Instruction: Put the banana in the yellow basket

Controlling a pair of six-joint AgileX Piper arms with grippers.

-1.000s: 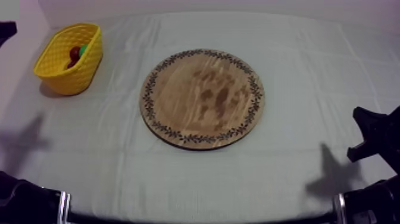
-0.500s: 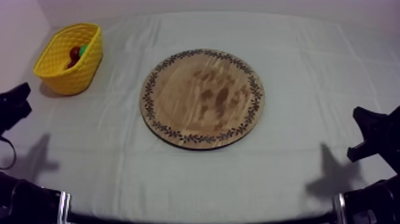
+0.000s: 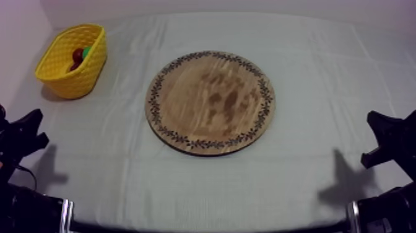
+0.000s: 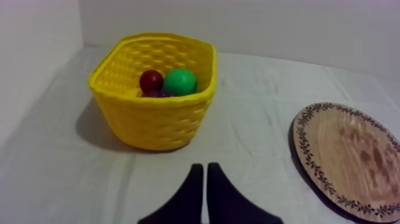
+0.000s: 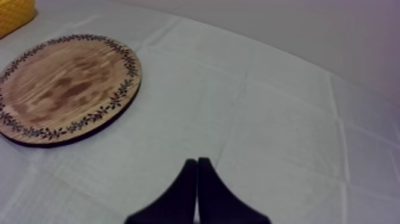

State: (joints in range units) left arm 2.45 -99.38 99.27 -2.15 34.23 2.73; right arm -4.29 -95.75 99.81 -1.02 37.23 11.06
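- Black fingers of the left gripper [image 4: 205, 168] are pressed together into a narrow wedge. They pinch nothing and touch nothing.
- Seen from the left wrist, these fingers point toward the yellow basket [image 4: 155, 122], which stands a little ahead of them on the grey-white cloth of the table [image 3: 322, 74].
- From above, the left gripper sits low at the left edge of the table, on the near side of the basket and apart from it.
- The fingers of the right gripper [image 5: 197, 161] are also closed against each other, with nothing between them. They hang over the cloth, with the wooden board [image 5: 65, 86] ahead of them and off to one side.
- From above, the right gripper is low at the right edge of the table, well apart from the board.
- The board lies flat in the middle of the table, and its whole surface shows as wood grain inside the patterned rim.
- Inside the basket a small red fruit [image 4: 151, 80] lies just beside a green round fruit [image 4: 180, 82], with something dark purple [image 4: 156, 93] under them.
- Whether the banana lies deeper in the basket, I cannot tell.
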